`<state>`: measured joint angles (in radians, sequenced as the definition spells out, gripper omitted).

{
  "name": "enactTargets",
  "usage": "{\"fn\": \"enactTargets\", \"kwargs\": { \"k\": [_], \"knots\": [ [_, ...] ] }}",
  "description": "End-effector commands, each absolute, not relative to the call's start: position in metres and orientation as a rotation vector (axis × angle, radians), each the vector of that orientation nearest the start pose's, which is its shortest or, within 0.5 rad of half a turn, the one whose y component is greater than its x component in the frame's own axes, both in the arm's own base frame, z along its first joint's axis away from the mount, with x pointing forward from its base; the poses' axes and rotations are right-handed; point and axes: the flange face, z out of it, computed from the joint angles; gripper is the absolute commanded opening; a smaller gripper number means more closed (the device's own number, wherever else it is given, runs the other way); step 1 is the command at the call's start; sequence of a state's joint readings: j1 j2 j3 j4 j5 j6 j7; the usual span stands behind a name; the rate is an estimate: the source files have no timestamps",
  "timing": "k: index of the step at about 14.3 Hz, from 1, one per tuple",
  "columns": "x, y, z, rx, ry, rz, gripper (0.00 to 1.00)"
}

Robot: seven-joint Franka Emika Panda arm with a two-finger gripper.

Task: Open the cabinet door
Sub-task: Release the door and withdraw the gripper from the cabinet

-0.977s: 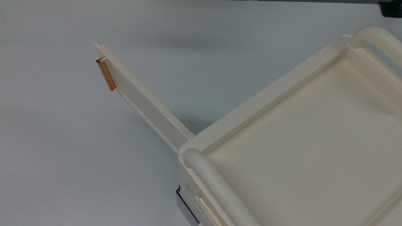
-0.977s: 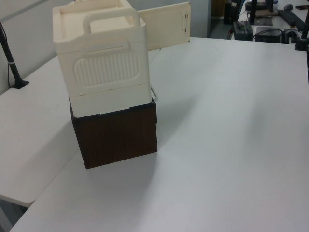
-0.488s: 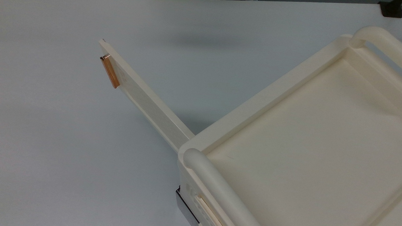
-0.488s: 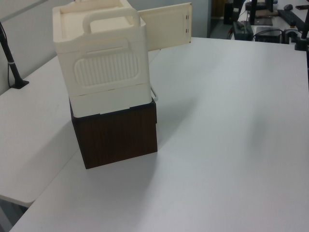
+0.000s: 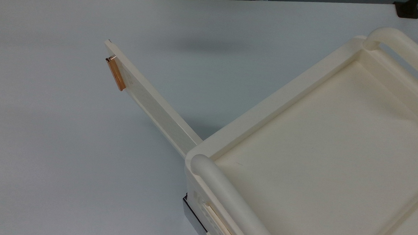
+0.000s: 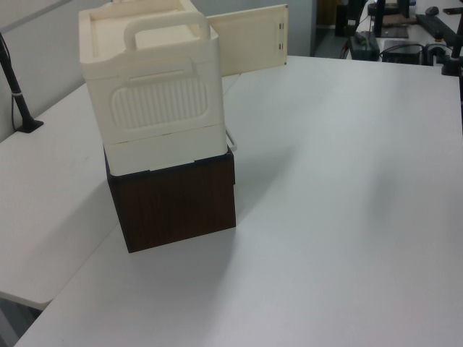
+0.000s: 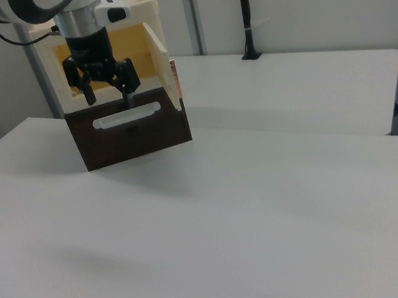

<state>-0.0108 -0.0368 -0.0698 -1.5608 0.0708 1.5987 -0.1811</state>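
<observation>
The cabinet door [image 5: 152, 103] stands swung well out from the cream cabinet [image 5: 318, 155], its copper handle [image 5: 116, 74] at the free edge toward the top view's left; you can judge the opening essentially done. Your pincer [image 7: 105, 94] hangs in front of the open cavity with its fingers apart, gripping nothing, clear of the door; if you want more swing, push on the panel's inner face near the handle and follow the hinge arc, not a straight line. The right view gives you the arm and the yellowish interior; the left view gives you the ribbed side and the dark box [image 6: 173, 202] beneath on the surface [image 6: 347, 217].
</observation>
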Motion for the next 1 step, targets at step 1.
{"fn": "enactTargets", "kwargs": {
  "k": [1],
  "knots": [
    [0.5447, -0.0357, 0.6507, -3.088, -0.147, -0.138, 1.00]
  ]
}}
